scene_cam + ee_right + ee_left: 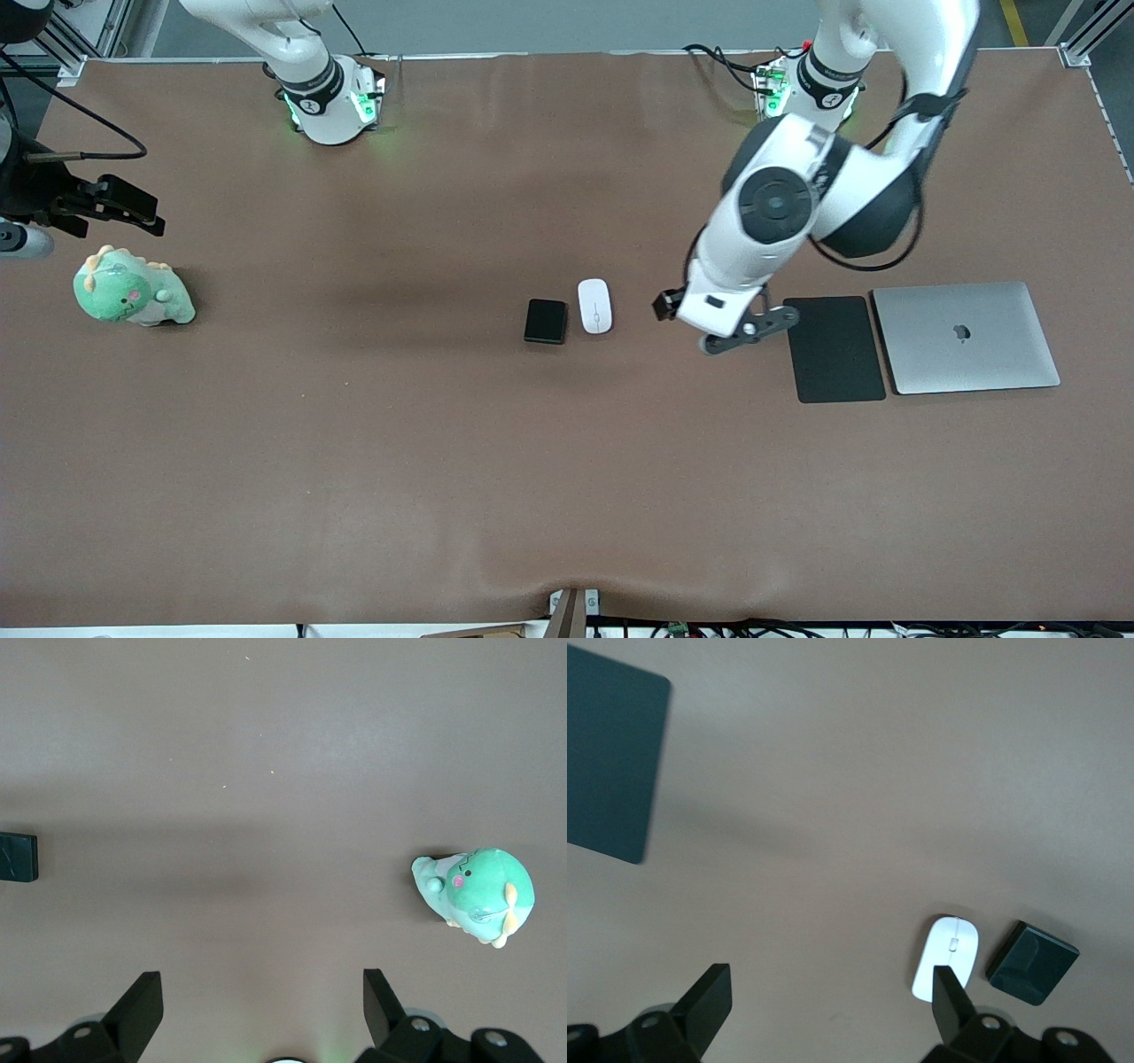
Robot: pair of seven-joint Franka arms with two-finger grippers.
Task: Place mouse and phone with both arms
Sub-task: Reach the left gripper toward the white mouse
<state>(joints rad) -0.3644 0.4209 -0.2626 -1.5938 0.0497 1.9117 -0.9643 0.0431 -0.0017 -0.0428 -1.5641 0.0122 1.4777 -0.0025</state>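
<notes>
The white mouse [595, 306] lies mid-table beside the black phone [545, 321], which is toward the right arm's end. My left gripper [719, 332] is open and empty, up over bare table between the mouse and the mouse pad. In the left wrist view the mouse [948, 952] and phone [1032, 963] show just past one fingertip [950, 997] of the left gripper [830, 992]. My right gripper [106, 206] is open and empty, up over the table's right-arm end near the toy. It shows open in the right wrist view [263, 997], where a black slab edge [18, 857] sits at the rim.
A black mouse pad [835, 348] and a closed silver laptop [966, 337] lie side by side toward the left arm's end; the pad also shows in the left wrist view [611, 762]. A green dinosaur toy [131, 291] stands at the right arm's end and shows in the right wrist view [478, 895].
</notes>
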